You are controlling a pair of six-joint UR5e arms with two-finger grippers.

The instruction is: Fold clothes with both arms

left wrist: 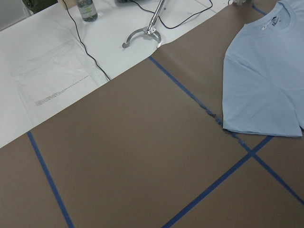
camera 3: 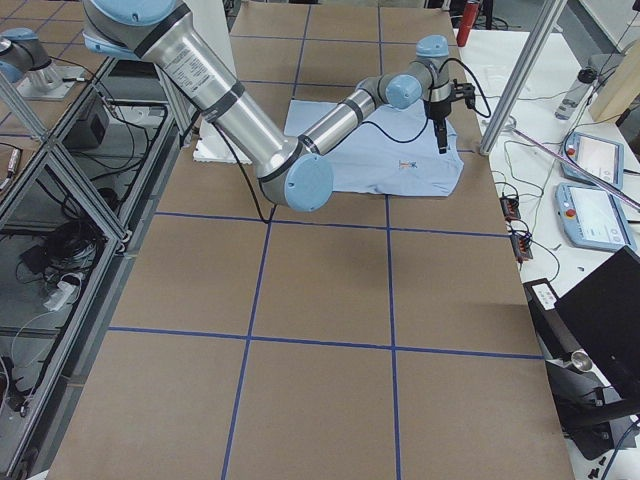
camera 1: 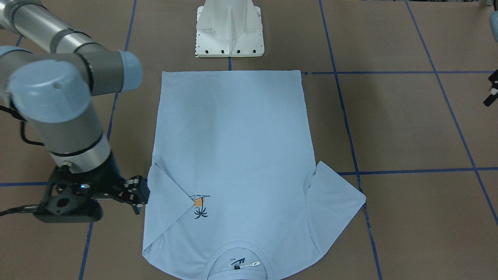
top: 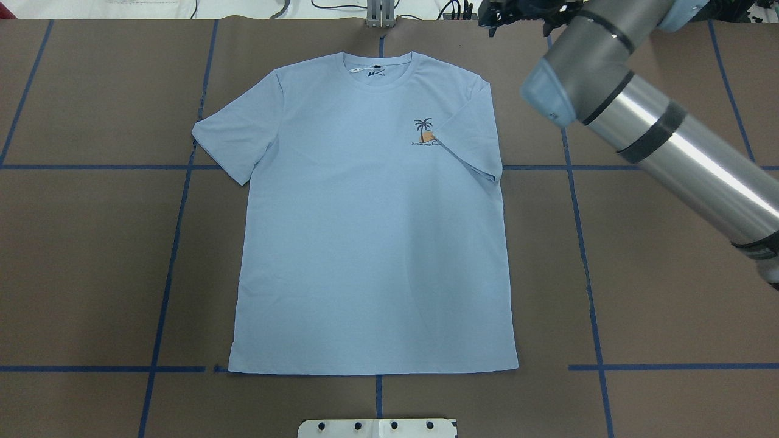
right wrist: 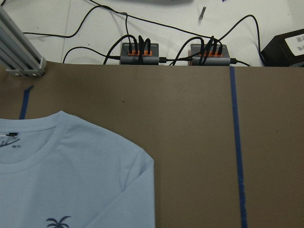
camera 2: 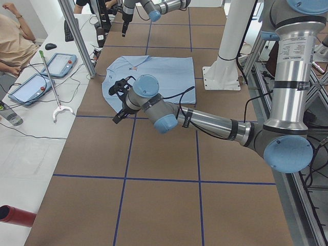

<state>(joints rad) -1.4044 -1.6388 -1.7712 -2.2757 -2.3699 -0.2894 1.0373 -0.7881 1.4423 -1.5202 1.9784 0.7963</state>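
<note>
Light blue T-shirt [top: 365,231] is lying flat on the surface [top: 669,304], collar at 12 o'clock overhead, its 2 o'clock sleeve folded in. Being light, limp cloth, it is likely dragging easily; the 10 o'clock sleeve edge is looking the best hold. For right tool [camera 1: 136,196] and left tool [camera 2: 119,101], spread or pressed together: right spread, left cannot tell

T-shirt [top: 371,231] flat on table [top: 639,274], centred. Collar [top: 377,61] on the side far from the robot; hem [top: 374,370] near the pedestal base [camera 1: 229,31]. Right sleeve [top: 471,140] folded inward onto the chest, its edge touching the print [top: 424,131]. Left sleeve [top: 234,137] spread outward on the table. The right gripper [camera 1: 139,196] is just beside the folded sleeve, off the cloth. The left gripper [camera 1: 491,91] is well apart, to the shirt's left.
</note>
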